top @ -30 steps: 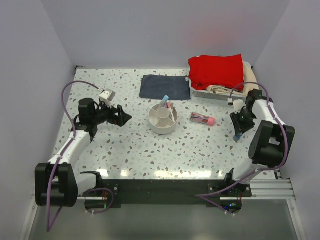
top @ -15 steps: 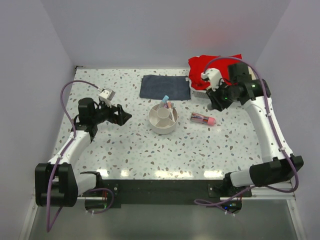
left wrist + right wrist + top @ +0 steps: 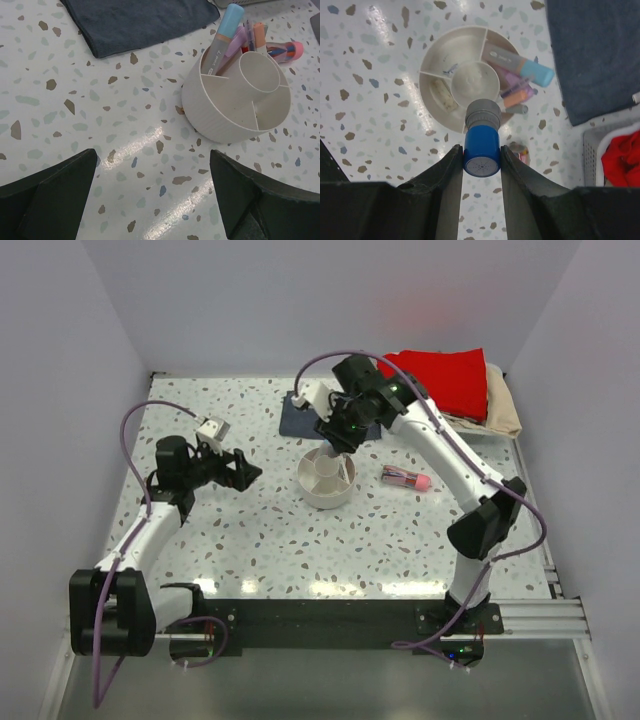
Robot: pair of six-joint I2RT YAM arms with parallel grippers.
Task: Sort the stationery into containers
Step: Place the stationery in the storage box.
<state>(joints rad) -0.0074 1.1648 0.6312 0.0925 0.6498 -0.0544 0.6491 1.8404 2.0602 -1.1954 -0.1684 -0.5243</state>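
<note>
Blue-capped marker (image 3: 481, 152) sits pinched between the right fingers (image 3: 445, 192), which press on its cap from both sides. In the right wrist view the marker points down at the bowl (image 3: 445, 52), lining up with the rim next to the central cup. It hangs well above the counter.

The bowl stands mid-counter (image 3: 260, 530). One compartment holds a light-blue-capped pen (image 3: 517, 61) leaning outward, with a pink pen (image 3: 512, 82) and an orange one (image 3: 512, 99) beside it. A beige block (image 3: 441, 95) lies in another compartment. The central cup shows nothing in it.

A pink-tipped bundle (image 3: 405, 478) lies flat on the counter, near the bowl's right side but not touching it.

The left fingers (image 3: 50, 195) are spread wide and hold nothing. They are raised over the counter, to the left of the bowl and apart from it.

A dark-blue cloth (image 3: 300, 415) lies behind the bowl. A basket (image 3: 592, 142) with a red cloth (image 3: 450, 375) and a beige one (image 3: 503, 405) sits at the far right.
</note>
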